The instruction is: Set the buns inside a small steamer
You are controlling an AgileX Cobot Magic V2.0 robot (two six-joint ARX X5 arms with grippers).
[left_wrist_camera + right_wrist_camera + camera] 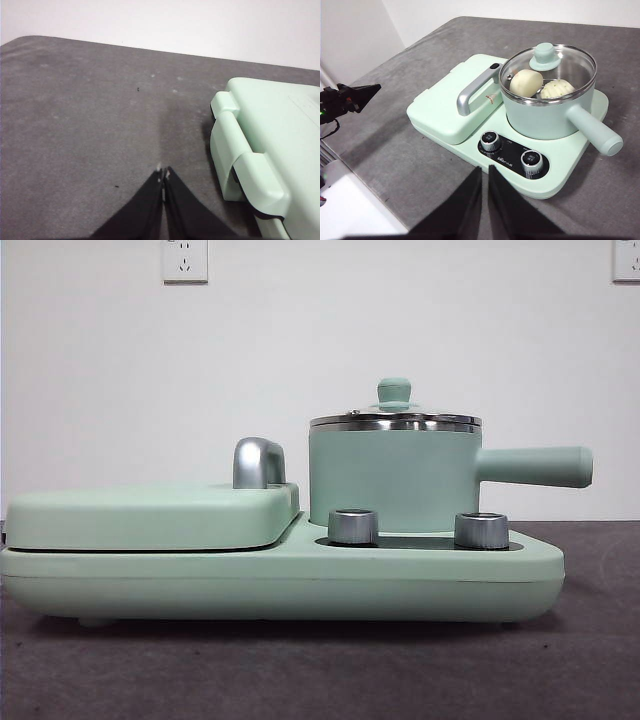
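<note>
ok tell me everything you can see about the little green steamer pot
The steamer is a mint-green cylinder with a steel rim and a straight handle sticking out sideways. It stands upright on the matching cooker base, behind two chrome knobs, beside the flat grill cover. Its steel-rimmed glass lid, with a green knob, is on. Through it two buns show, side by side on a rack. No gripper touches it.

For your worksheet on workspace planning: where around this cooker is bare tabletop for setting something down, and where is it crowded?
Bare grey table lies in front of the knobs and beside the grill cover, bordered by the left gripper. The cooker base is crowded: the steamer, lidded with both buns inside, fills its pot side.
</note>
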